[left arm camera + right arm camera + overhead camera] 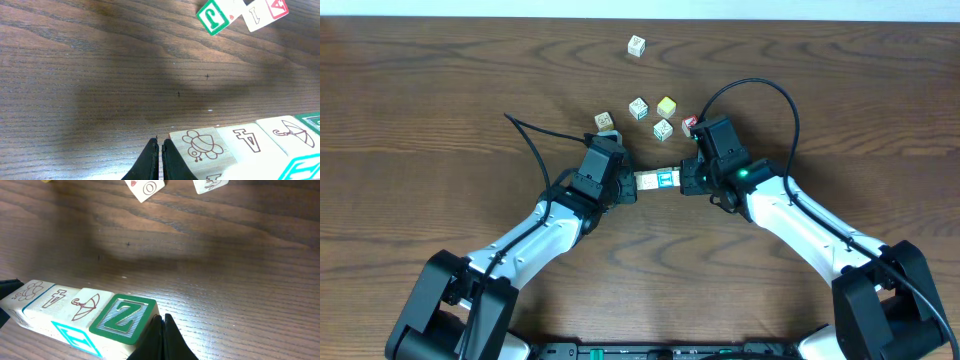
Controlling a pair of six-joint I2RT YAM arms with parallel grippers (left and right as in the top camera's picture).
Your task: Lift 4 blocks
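Four cream alphabet blocks form one tight row, end to end, between my two grippers. My left gripper is shut, its tip pressed against the bee-printed end block. My right gripper is shut too, its tip against the green "Z" block at the other end. Between these sit the "4" block and the umbrella block. A broad shadow lies on the wood under the row, which looks raised off the table. Nothing sits between either gripper's own fingers.
Several loose blocks lie beyond the row: a cream one, another, a yellow-faced cube, one with green print, a red-faced cube by the right wrist, and one far back. Black cables arc over both arms.
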